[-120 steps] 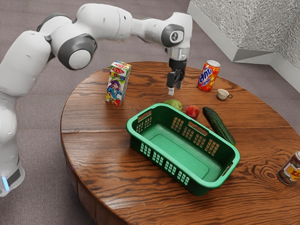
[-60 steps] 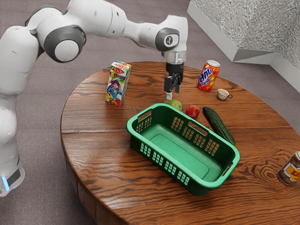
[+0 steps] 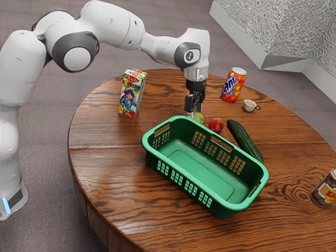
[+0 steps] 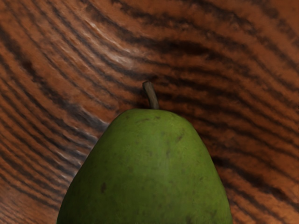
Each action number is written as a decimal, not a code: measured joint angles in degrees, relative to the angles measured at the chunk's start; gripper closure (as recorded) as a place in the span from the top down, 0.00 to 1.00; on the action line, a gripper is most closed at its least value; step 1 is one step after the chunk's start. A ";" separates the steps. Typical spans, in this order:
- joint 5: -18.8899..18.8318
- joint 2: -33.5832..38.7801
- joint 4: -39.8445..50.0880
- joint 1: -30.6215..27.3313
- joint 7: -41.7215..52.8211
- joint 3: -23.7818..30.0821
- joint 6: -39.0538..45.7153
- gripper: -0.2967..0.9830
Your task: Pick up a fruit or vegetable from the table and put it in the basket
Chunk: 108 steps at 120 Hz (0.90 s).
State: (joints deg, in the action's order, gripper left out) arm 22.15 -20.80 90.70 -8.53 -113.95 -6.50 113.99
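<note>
1. Round wooden desk (image 3: 107, 163) with wavy dark grain, sitting on a greyish floor (image 3: 42, 226), plus a rough pale wall (image 3: 273, 31) at the exterior view's upper right.
2. Green pear (image 3: 198, 118) is on the desk, just outside the basket (image 3: 197, 170), right by its far rim. Wrist view has it close up: brown-speckled skin and a short, slightly bent stem (image 4: 152, 95).
3. End effector (image 3: 195, 112) is down at the pear, pointing at the desk. Looks spread to me, with the pear partly hidden behind it. Can't tell if either side is touching.
4. Red fruit (image 3: 216, 125) is near the pear, and the cucumber (image 3: 244, 139) lies at an angle alongside the green basket.
5. Other stuff: juice carton (image 3: 130, 100) standing toward the exterior view's left, orange soda can (image 3: 232, 86) with a little cup (image 3: 250, 106) near it, and a food can (image 3: 325, 190) way over at the exterior view's right edge.
</note>
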 joint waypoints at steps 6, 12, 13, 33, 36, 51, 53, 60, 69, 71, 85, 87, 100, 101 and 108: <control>0.06 -0.21 0.01 0.00 0.00 0.00 0.17 0.77; 0.13 -0.59 0.01 0.00 0.01 0.05 0.32 0.77; 0.14 -0.65 0.00 0.00 0.01 0.05 0.34 0.77; 0.86 -0.97 0.67 -0.07 0.08 0.09 0.80 0.77; 0.98 -0.93 0.82 -0.08 0.09 0.09 0.85 0.77; 1.32 -0.51 1.05 -0.24 0.07 0.08 0.95 0.60; 1.35 -0.47 1.06 -0.27 0.08 0.06 0.95 0.58; 1.46 -0.33 1.07 -0.43 0.11 0.00 0.94 0.53; 1.56 0.00 1.07 -0.50 0.17 -0.09 0.89 0.48; 1.57 0.15 1.07 -0.51 0.18 -0.12 0.88 0.48; 1.23 2.04 1.07 -0.38 0.32 -0.44 0.67 0.45; 1.02 2.71 1.08 -0.33 0.34 -0.50 0.62 0.44; -0.54 7.90 1.07 -0.08 0.42 -0.63 -0.12 0.42; -0.68 8.34 1.07 -0.06 0.42 -0.64 -0.23 0.42; -2.09 11.75 1.06 0.67 0.18 -0.61 -1.19 0.42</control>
State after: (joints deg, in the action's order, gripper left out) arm 20.06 -9.05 91.76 -7.86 -113.77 -7.11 112.80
